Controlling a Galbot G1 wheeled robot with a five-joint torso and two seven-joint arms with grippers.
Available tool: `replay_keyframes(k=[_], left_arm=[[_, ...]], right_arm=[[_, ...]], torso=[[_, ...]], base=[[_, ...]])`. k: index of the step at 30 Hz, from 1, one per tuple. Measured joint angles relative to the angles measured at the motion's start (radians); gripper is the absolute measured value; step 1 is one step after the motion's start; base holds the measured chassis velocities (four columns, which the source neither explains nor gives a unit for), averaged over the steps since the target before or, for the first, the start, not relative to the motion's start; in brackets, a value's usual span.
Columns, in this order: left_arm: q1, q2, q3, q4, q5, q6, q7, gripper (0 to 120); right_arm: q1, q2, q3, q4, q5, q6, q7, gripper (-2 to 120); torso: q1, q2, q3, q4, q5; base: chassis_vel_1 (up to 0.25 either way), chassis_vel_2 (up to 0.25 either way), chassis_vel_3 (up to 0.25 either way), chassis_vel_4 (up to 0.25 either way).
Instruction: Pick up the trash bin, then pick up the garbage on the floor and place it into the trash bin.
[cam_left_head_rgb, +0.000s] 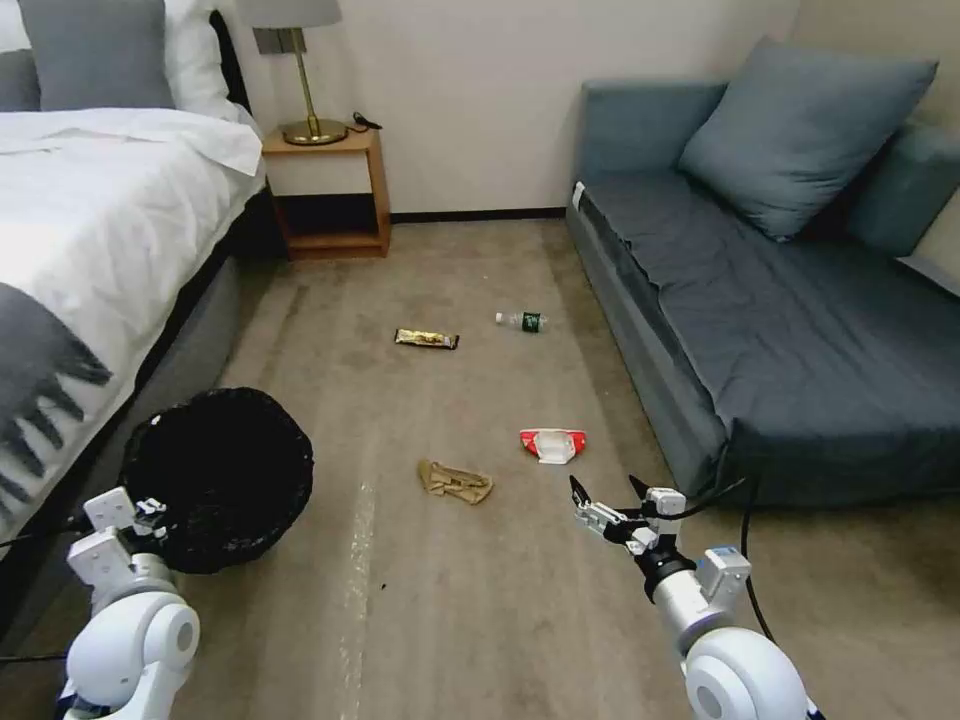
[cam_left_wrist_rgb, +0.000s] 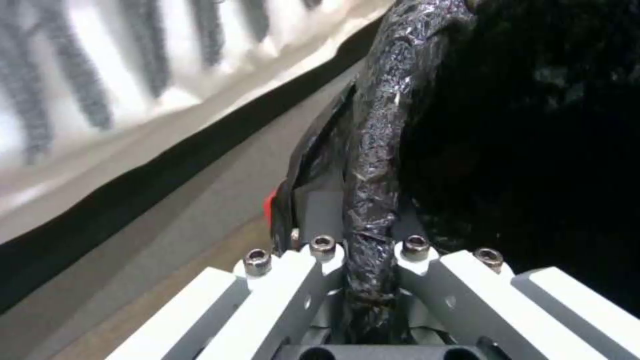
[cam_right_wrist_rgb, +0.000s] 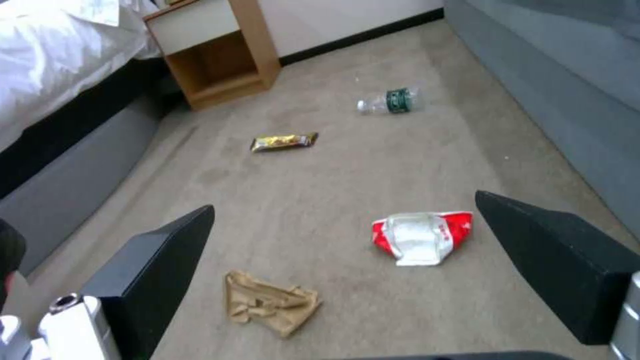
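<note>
Start at your left. The left gripper (cam_left_head_rgb: 150, 515) sits low beside the bed (cam_left_head_rgb: 110, 210), at the near rim of the trash bin (cam_left_head_rgb: 222, 478). In the left wrist view, its fingers (cam_left_wrist_rgb: 320, 210) are pinched on the bin's rim, with the black bag (cam_left_wrist_rgb: 380, 125) rolled over that rim and running between them. The bin is held up off the floor next to the bed's side, its bag-lined mouth facing up toward the head camera.

Move right across the carpet (cam_left_head_rgb: 450, 600). The crumpled tan paper (cam_left_head_rgb: 456, 482) lies nearest the robot, just right of the bin and apart from it. The red-and-white packet (cam_left_head_rgb: 552, 444) lies to the right of the paper and slightly farther away. Beyond these, the gold-black wrapper (cam_left_head_rgb: 427, 339) lies mid-floor, and the small clear bottle (cam_left_head_rgb: 521, 321) with its green label lies on its side to the wrapper's right, near the sofa (cam_left_head_rgb: 780, 330). All four pieces rest on the floor, none touching another.

At your right, the right gripper (cam_left_head_rgb: 608, 494) hovers above the carpet in front of the sofa's near corner. Its black fingers (cam_right_wrist_rgb: 160, 270) are spread wide and hold nothing. In the right wrist view, the paper (cam_right_wrist_rgb: 267, 302) and the packet (cam_right_wrist_rgb: 421, 237) appear between the two fingers, on the floor below them.

A nightstand (cam_left_head_rgb: 328, 190) with a lamp (cam_left_head_rgb: 300, 70) stands against the far wall.
</note>
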Motion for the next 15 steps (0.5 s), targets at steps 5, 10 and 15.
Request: replay_keyframes(k=[5,10,15], left_arm=[[0.000,-0.001,0.000,0.004,0.000,-0.002,0.001,3],[0.000,-0.002,-0.001,0.006,0.001,-0.005,0.002,3],[0.000,-0.002,-0.001,0.014,0.002,-0.015,0.003,3]], right_arm=[[-0.002,0.004,0.000,-0.003,-0.004,0.002,-0.001,100],[-0.005,0.006,0.000,-0.004,-0.007,0.005,-0.002,100],[-0.005,0.008,-0.002,-0.008,-0.012,0.007,-0.002,100]], torso=[[0.000,0.000,0.000,0.0000,0.0000],[0.000,0.000,0.000,0.0000,0.0000],[0.000,0.000,0.000,0.0001,0.0000]], base=[[-0.111,0.116,0.102,-0.107],[-0.097,0.123,0.111,-0.104],[-0.097,0.093,0.101,-0.106]])
